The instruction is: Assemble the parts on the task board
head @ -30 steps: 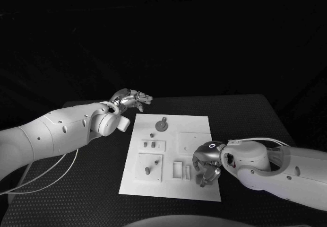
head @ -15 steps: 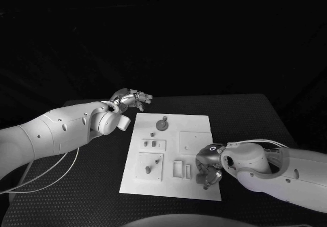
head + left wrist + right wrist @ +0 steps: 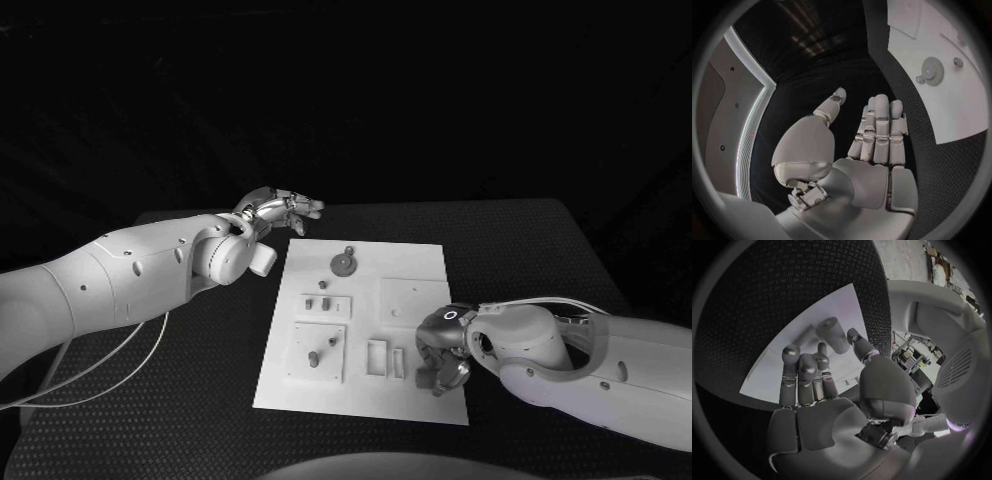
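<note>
The white task board [image 3: 411,272] lies in the middle of the black table. On it are a grey gear [image 3: 343,264], small pieces [image 3: 322,303] and a peg on a square plate [image 3: 319,351]. My right hand [image 3: 438,356] hovers low over the board's near right corner. In the right wrist view its thumb [image 3: 857,340] and a fingertip [image 3: 821,351] flank a short grey cylinder [image 3: 832,334] lying on the board [image 3: 786,357]; whether they grip it is unclear. My left hand [image 3: 283,208] hangs past the board's far left corner, fingers straight, holding nothing [image 3: 876,135].
Two narrow slots [image 3: 378,358] sit in the board just left of my right hand. The left wrist view shows the gear [image 3: 931,70] and a small peg [image 3: 959,62] on the board. Bare black table [image 3: 519,250] surrounds the board.
My right hand has crept a little toward the board's near edge, closing on the cylinder. The left hand has not moved.
</note>
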You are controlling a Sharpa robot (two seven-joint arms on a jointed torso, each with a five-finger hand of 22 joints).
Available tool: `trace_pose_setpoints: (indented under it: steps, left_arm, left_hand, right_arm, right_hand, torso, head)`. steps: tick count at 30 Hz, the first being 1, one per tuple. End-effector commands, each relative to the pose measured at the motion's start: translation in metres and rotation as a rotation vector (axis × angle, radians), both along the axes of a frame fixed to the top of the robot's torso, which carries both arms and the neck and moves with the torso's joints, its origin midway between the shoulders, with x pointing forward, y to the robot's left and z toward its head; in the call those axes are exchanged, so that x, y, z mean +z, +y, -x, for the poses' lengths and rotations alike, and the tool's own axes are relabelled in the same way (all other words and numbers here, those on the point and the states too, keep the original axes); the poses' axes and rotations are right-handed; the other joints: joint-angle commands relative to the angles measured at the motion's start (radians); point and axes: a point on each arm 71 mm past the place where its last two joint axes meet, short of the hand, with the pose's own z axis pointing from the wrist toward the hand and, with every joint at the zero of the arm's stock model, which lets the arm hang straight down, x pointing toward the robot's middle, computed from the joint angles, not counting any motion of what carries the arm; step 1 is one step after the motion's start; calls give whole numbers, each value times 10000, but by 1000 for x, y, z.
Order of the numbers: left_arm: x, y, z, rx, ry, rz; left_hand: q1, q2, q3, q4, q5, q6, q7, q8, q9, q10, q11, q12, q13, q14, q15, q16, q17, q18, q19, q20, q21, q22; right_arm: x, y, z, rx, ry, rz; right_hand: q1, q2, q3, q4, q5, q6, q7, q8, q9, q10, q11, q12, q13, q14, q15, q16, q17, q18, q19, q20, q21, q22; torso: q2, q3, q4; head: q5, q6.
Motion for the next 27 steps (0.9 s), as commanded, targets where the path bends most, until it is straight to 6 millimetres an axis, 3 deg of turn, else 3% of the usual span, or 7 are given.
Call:
trace_pose_setpoints:
  steps: [1,5,18,21,23,27]
  left_arm:
    - [1,-2,0,-154,50,152]
    - [1,-2,0,-166,45,135]
    - [1,-3,1,-228,20,75]
    - [1,-3,1,-232,19,74]
    - [1,-3,1,-230,18,71]
    - [1,-3,1,-227,22,65]
  left_hand:
    - [-130,1,-14,71,-37,-61,-15,13,-12,3,34,32,-12,-3,5,-26,15,142,-2,-104,-55,16]
    - [-132,-1,-15,73,-38,-64,-14,12,-12,2,35,32,-12,-4,5,-27,16,142,-2,-104,-56,17]
    - [-134,-4,-15,76,-38,-71,-11,11,-15,-1,36,32,-14,-8,7,-28,19,142,-5,-103,-59,21]
    - [-135,-4,-16,77,-38,-73,-11,12,-15,-2,36,32,-15,-8,7,-28,20,142,-6,-103,-60,23]
    - [-136,-4,-16,78,-38,-73,-10,12,-15,-2,36,32,-15,-9,7,-28,20,142,-6,-102,-60,23]
    - [-138,-2,-15,81,-38,-75,-10,12,-16,-3,37,32,-16,-9,7,-28,22,142,-6,-102,-61,24]
  right_arm:
    - [-3,-1,0,157,-107,362]
    - [-6,0,1,216,-106,404]
    - [-11,4,2,344,-42,380]
    - [-11,4,2,332,-129,301]
    - [-10,5,1,312,-254,113]
    - [-7,6,1,181,-376,-295]
  right_hand:
    - [131,-120,280,171,-64,169,56,6,-6,88,-22,-66,-11,22,-36,-1,-11,207,47,32,-31,-11]
    - [200,-229,482,317,-72,203,46,26,15,113,-37,-63,-12,29,-43,16,-7,207,64,33,-10,-6]
    - [119,-136,735,651,-71,390,-14,112,58,252,-89,-34,-18,93,-62,62,-8,203,123,66,62,16]
    - [41,-34,928,877,-70,489,-49,147,65,329,-120,-25,-26,130,-75,69,-20,204,152,78,79,14]
    - [-195,114,1265,1356,-66,591,-89,170,57,435,-161,-32,-46,189,-100,68,-45,207,203,88,95,1]
    - [-411,579,1785,1848,-72,764,-158,223,55,601,-228,-38,-75,295,-145,73,-76,207,287,80,131,-11]
  torso:
    - [1,-7,0]
    - [1,-7,7]
    - [3,-8,0]
    - [-1,-6,0]
    - [-1,-6,-2]
    - [-3,-7,2]
  head:
    - [15,-27]
    - [17,-35]
    - [29,-46]
    - [39,-46]
    - [41,-40]
    - [29,-35]
